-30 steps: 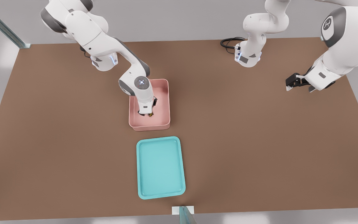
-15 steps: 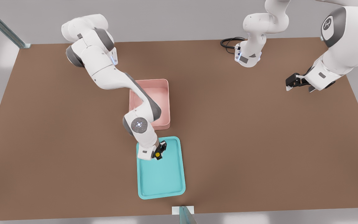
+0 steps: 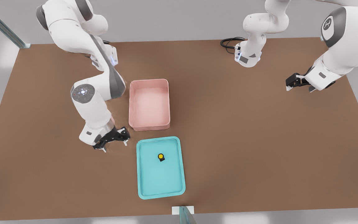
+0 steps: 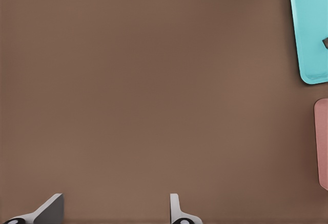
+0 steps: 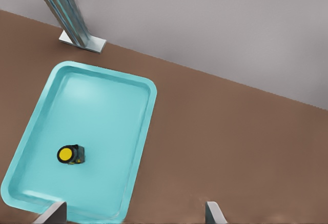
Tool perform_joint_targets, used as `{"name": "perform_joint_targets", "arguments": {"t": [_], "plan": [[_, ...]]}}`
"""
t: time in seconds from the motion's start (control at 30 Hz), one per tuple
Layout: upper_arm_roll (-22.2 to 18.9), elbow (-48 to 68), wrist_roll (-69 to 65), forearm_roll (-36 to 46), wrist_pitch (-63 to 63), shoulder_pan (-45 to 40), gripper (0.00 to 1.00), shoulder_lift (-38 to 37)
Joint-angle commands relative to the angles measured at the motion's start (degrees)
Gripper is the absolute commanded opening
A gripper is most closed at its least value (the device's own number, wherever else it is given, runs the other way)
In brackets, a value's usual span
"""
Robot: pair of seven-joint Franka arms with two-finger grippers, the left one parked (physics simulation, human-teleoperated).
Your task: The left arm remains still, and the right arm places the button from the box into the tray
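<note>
already the button (image 3: 160, 156) sits in the tray (image 3: 144, 186), at about four o'clock from the empty, wide-open gripper (image 3: 114, 142) beside it.

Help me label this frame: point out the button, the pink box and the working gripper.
button (image 3: 160, 156): front view, yellow cap.
pink box (image 3: 149, 126): front view, near wall.
gripper (image 3: 115, 145): front view, between open fingertips.

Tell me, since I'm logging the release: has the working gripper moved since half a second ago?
Yes. The gripper has left the tray toward the front view's left, empty and open over the table, leaving the button in the tray.
</note>
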Motion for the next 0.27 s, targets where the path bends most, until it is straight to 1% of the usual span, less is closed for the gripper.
{"name": "perform_joint_targets", "arguments": {"t": [0.0,0.03,0.1,0.17,0.23], "plan": [[-2.04,0.76,-2.14,1.98,-25.83,-2.38,1.00,-5.90],[-2.92,3.92,-3.64,2.16,-30.05,-3.69,1.00,-5.29],[-2.57,11.30,-3.73,1.98,-31.99,-5.28,1.00,0.16],[-2.39,12.54,-3.73,1.98,-32.17,-5.20,1.00,2.10],[-2.39,12.63,-3.73,1.89,-31.64,-5.19,1.00,2.28]]}}
